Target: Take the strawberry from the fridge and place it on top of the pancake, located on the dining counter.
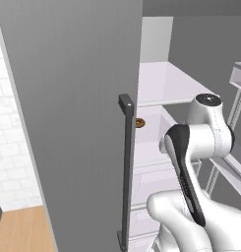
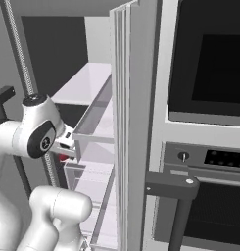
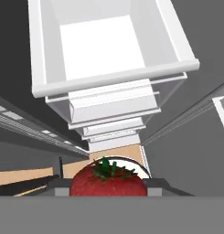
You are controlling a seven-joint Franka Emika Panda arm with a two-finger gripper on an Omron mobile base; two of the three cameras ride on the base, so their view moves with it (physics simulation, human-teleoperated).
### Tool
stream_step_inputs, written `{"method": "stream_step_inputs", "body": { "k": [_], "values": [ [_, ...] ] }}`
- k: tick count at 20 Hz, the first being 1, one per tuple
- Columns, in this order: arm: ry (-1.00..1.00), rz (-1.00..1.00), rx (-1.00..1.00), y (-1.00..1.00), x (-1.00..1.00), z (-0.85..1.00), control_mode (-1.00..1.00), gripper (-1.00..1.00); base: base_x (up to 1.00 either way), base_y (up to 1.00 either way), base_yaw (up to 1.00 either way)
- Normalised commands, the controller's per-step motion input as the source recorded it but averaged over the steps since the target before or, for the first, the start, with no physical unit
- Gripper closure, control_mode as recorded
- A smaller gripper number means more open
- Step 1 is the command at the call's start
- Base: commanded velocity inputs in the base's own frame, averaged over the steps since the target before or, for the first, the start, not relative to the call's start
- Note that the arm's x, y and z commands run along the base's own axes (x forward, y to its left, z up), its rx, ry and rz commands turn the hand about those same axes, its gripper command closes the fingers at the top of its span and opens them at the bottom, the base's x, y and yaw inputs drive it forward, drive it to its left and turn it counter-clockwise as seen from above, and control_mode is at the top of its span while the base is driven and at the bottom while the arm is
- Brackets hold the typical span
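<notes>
A bright-red strawberry [image 3: 108, 180] with a green leafy top sits between my gripper's [image 3: 108, 191] two dark fingertips [image 3: 62, 188], and the gripper is shut on it. The hand is inside the open grey fridge [image 1: 73, 98], looking down over its white drawers [image 3: 109, 50]. In the right base view, a small red spot of the strawberry [image 2: 62, 158] shows at the hand, beside the door bins. The pancake and the dining counter are out of view.
The fridge's left door carries a long dark bar handle [image 1: 126, 167] close to my arm. A small brown donut [image 1: 139, 122] lies on a white shelf. The right door's clear bins [image 2: 94, 122] stand close to the hand. A black-glass wall oven [image 2: 209, 59] is at the right.
</notes>
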Motion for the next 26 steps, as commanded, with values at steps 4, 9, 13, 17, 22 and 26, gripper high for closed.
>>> {"method": "stream_step_inputs", "body": {
  "k": [4, 9, 13, 17, 22, 26],
  "values": [
    [-0.13, 0.00, 0.00, 0.00, -0.57, 0.04, -1.00, 1.00, 0.00, 0.00, 0.00],
    [-0.04, 0.00, 0.00, 0.00, -0.13, 0.00, -1.00, 1.00, 0.00, 0.00, 0.00],
    [0.00, 0.00, 0.00, 0.00, 0.00, 0.00, -1.00, 1.00, 0.00, 0.00, 0.00],
    [0.00, 0.00, 0.00, 0.01, -0.08, 0.00, 1.00, 1.00, -0.12, 0.03, 0.00],
    [0.00, 0.00, 0.00, 0.00, 0.00, 0.00, 1.00, 1.00, -0.59, 0.61, 0.00],
    [0.00, 0.00, 0.00, 0.00, 0.00, 0.00, 1.00, 1.00, -0.61, 0.63, -0.11]
  ]
}}
